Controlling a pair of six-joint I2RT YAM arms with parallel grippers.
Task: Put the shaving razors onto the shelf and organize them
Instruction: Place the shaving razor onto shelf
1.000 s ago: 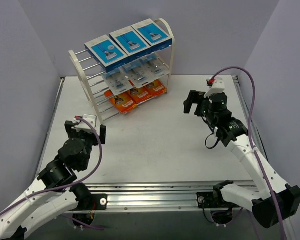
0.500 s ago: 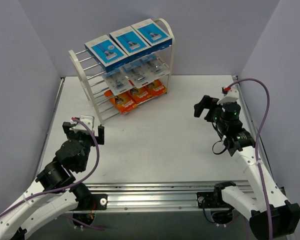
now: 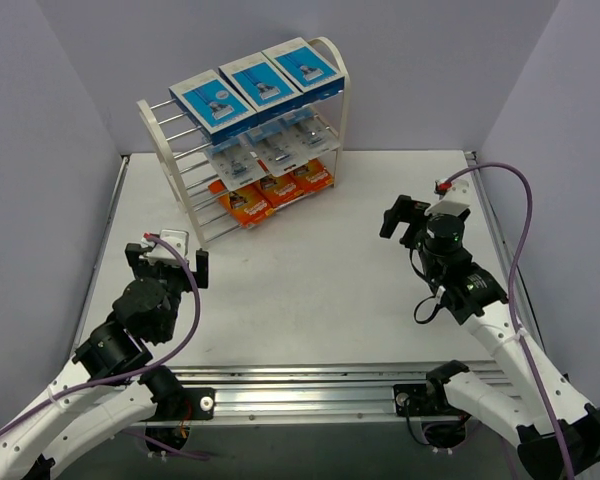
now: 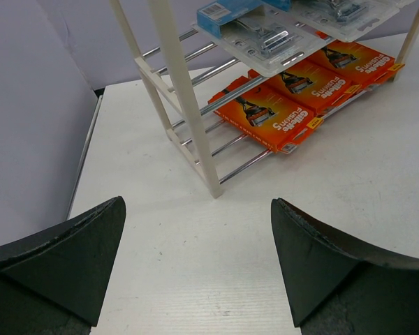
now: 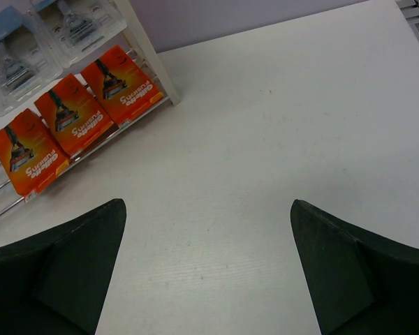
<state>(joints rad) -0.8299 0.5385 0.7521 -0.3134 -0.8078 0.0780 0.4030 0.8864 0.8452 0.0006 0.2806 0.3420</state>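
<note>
The white shelf (image 3: 342, 100) stands at the back left of the table. Three blue boxes (image 3: 260, 80) lie on its top tier, three clear blister packs (image 3: 270, 145) on the tier below, and three orange packs (image 3: 270, 190) on a lower tier. My left gripper (image 3: 170, 260) is open and empty over the table, in front of the shelf's left end. My right gripper (image 3: 405, 217) is open and empty, well to the right of the shelf. The left wrist view shows the left gripper (image 4: 197, 206), orange packs (image 4: 272, 112) and a shelf post (image 4: 185, 98). The right wrist view shows the right gripper (image 5: 207, 206) and orange packs (image 5: 73, 112).
The white table (image 3: 310, 280) has grey walls on the left, back and right. A metal rail (image 3: 310, 380) runs along its near edge by the arm bases. A purple cable (image 3: 520, 240) loops off the right arm.
My right arm has drawn back to the right, away from the shelf, then swung slightly left. My left gripper has barely moved. The packs have not moved.
</note>
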